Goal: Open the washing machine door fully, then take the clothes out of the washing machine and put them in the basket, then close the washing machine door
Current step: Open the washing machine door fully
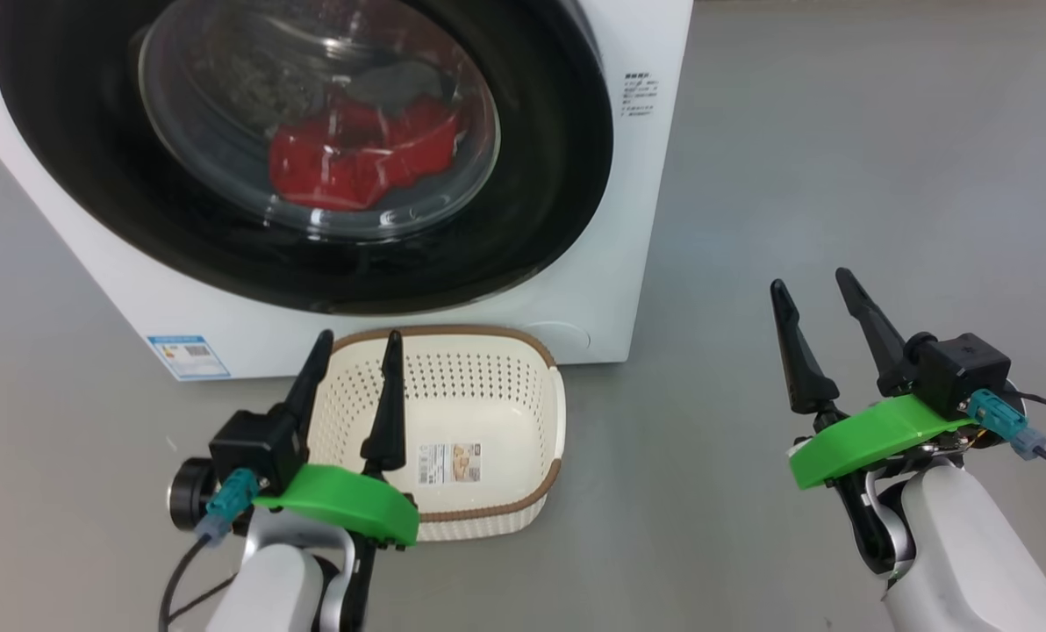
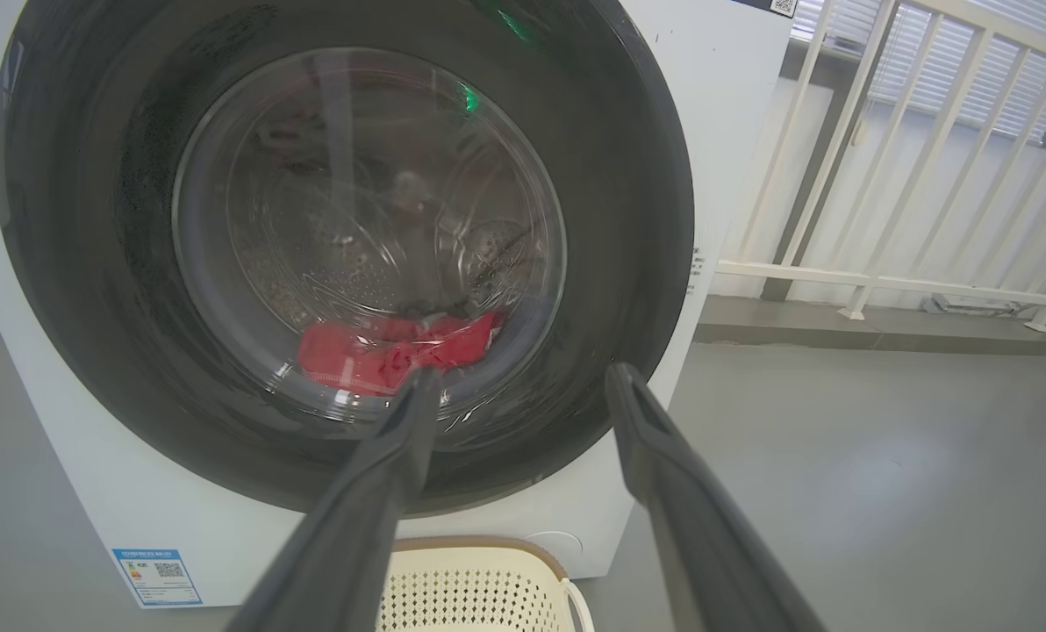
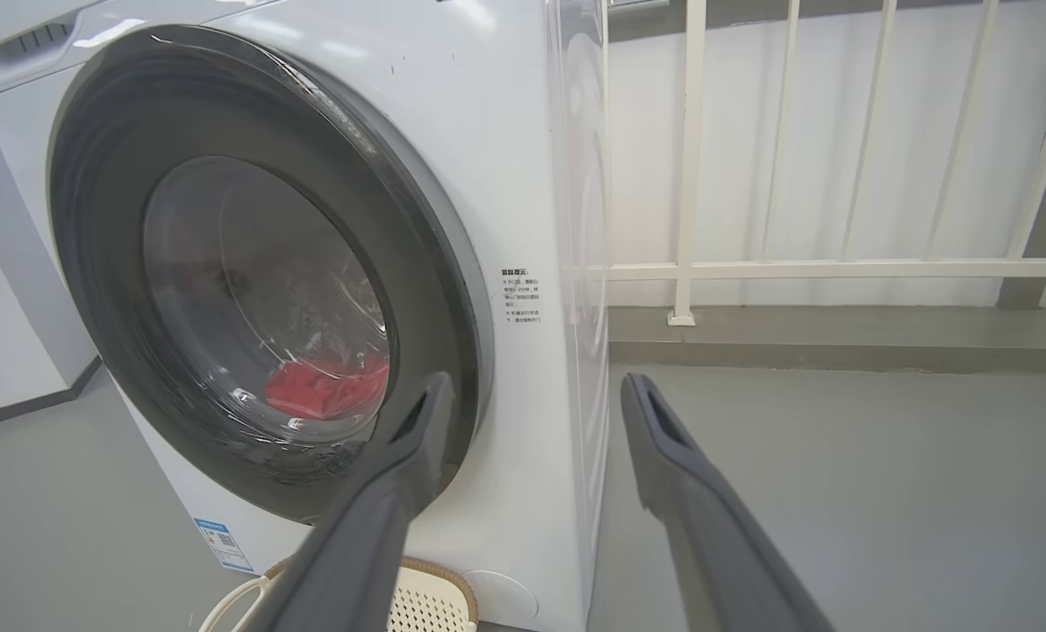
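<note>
Before the shut washing machine door (image 1: pixel 540 202), you have both grippers empty.
Your left gripper (image 1: pixel 359 335) hangs over the left side of the basket (image 1: pixel 488 377), jaws apart. Your right gripper (image 1: pixel 810 279) sits well off to the right above the grey floor (image 1: pixel 839 132), jaws also apart. Red clothes (image 1: pixel 356 158) lie behind the glass inside the washing machine (image 1: pixel 615 263), and the basket stands on the floor just in front of it.
</note>
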Tool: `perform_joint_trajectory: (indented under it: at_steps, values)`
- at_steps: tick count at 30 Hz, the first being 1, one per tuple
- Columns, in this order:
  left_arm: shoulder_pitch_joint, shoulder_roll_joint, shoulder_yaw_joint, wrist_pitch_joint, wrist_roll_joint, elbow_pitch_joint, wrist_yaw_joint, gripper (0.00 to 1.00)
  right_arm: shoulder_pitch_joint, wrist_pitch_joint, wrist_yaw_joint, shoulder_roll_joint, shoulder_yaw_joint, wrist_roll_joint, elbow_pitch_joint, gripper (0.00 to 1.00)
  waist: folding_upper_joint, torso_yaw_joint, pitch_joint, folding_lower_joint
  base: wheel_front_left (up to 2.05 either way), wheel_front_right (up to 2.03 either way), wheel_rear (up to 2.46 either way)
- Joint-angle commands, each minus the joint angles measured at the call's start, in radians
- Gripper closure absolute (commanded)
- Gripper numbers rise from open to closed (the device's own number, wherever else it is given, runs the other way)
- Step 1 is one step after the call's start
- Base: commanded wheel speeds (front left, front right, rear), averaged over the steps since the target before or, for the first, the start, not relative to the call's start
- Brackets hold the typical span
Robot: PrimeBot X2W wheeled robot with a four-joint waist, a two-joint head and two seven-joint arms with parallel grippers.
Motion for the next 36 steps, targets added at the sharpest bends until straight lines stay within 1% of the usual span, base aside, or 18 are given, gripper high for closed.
perform_joint_trajectory:
  at_steps: [1, 2, 3, 5, 7, 11, 14, 19, 23, 29, 36]
  values:
    - [-0.048, 0.021, 0.025, -0.012, -0.005, -0.032, 0.011, 0.00, -0.041, -0.007, 0.000, 0.002, 0.016, -0.002, -0.032, 0.00, -0.0001, 0.009, 0.017, 0.0000, 0.00, 0.00, 0.00]
    - [-0.050, 0.021, 0.024, -0.012, -0.005, -0.039, 0.012, 0.00, -0.044, -0.007, 0.000, 0.002, 0.013, -0.003, -0.035, 0.18, -0.0001, 0.011, 0.024, 0.0000, 0.00, 0.00, 0.00]
    - [-0.051, 0.021, 0.022, -0.012, -0.005, -0.045, 0.014, 0.00, -0.046, -0.007, 0.000, 0.002, 0.011, 0.000, -0.036, 0.42, -0.0001, 0.013, 0.031, 0.0000, 0.00, 0.00, 0.00]
    - [-0.052, 0.021, 0.017, -0.012, -0.006, -0.061, 0.019, 0.00, -0.051, -0.007, 0.000, 0.002, 0.005, 0.003, -0.035, 0.65, -0.0001, 0.017, 0.046, 0.0000, 0.00, 0.00, 0.00]
    - [-0.053, 0.021, 0.011, -0.012, -0.007, -0.077, 0.024, 0.00, -0.061, -0.007, 0.000, 0.002, 0.001, 0.013, -0.032, 1.00, -0.0001, 0.021, 0.062, 0.0000, 0.00, 0.00, 0.00]
    - [-0.057, 0.021, 0.004, -0.012, -0.012, -0.122, 0.029, 0.00, -0.087, 0.000, 0.000, 0.002, 0.007, 0.077, -0.026, 1.00, -0.0001, 0.028, 0.097, 0.0000, 0.00, 0.00, 0.00]
    - [-0.060, 0.021, 0.001, -0.012, -0.009, -0.146, 0.030, 0.00, -0.110, 0.012, 0.000, 0.002, 0.009, 0.155, -0.024, 1.00, -0.0001, 0.035, 0.127, 0.0000, 0.00, 0.00, 0.00]
    - [-0.067, 0.021, -0.005, -0.012, -0.003, -0.176, 0.035, 0.00, -0.156, 0.028, 0.000, 0.002, 0.007, 0.254, -0.034, 1.00, -0.0001, 0.048, 0.177, 0.0000, 0.00, 0.00, 0.00]
    - [-0.075, 0.021, -0.006, -0.012, 0.004, -0.202, 0.038, 0.00, -0.198, 0.055, 0.000, 0.002, 0.009, 0.364, -0.047, 1.00, -0.0001, 0.060, 0.212, 0.0000, 0.00, 0.00, 0.00]
    - [-0.082, 0.021, -0.009, -0.012, 0.016, -0.241, 0.042, 0.00, -0.265, 0.122, 0.000, 0.002, -0.011, 0.485, -0.070, 1.00, -0.0001, 0.078, 0.258, 0.0000, 0.00, 0.00, 0.00]
    - [-0.081, 0.021, -0.019, -0.012, 0.009, -0.303, 0.053, 0.00, -0.346, 0.243, 0.000, 0.000, -0.053, 0.614, -0.101, 1.00, -0.0001, 0.095, 0.318, 0.0000, 0.00, 0.00, 0.00]
